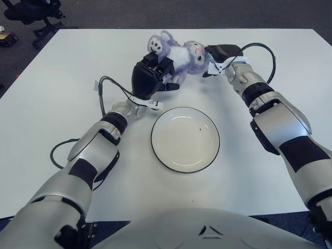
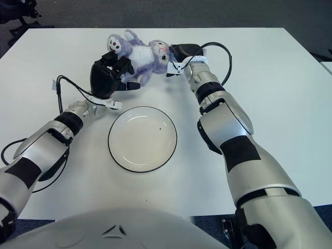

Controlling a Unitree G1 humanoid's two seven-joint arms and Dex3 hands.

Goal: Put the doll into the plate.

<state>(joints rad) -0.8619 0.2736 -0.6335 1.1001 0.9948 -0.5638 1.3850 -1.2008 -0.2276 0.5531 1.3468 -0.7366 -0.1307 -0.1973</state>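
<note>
A purple and white plush doll (image 1: 182, 54) lies on the white table, far centre, with one spotted foot raised toward the back. My left hand (image 1: 155, 71) covers the doll's lower body from the near left, its black fingers curled around the legs. From the right, my right hand (image 1: 219, 55) touches the doll's head. A white plate with a dark rim (image 1: 185, 139) sits nearer to me, below the doll and between my two forearms; nothing lies in it.
A black cable (image 1: 104, 85) loops off my left wrist, and another (image 1: 262, 49) arcs over my right wrist. The table's far edge runs just behind the doll. An office chair (image 1: 31, 13) stands on the dark floor beyond the far-left corner.
</note>
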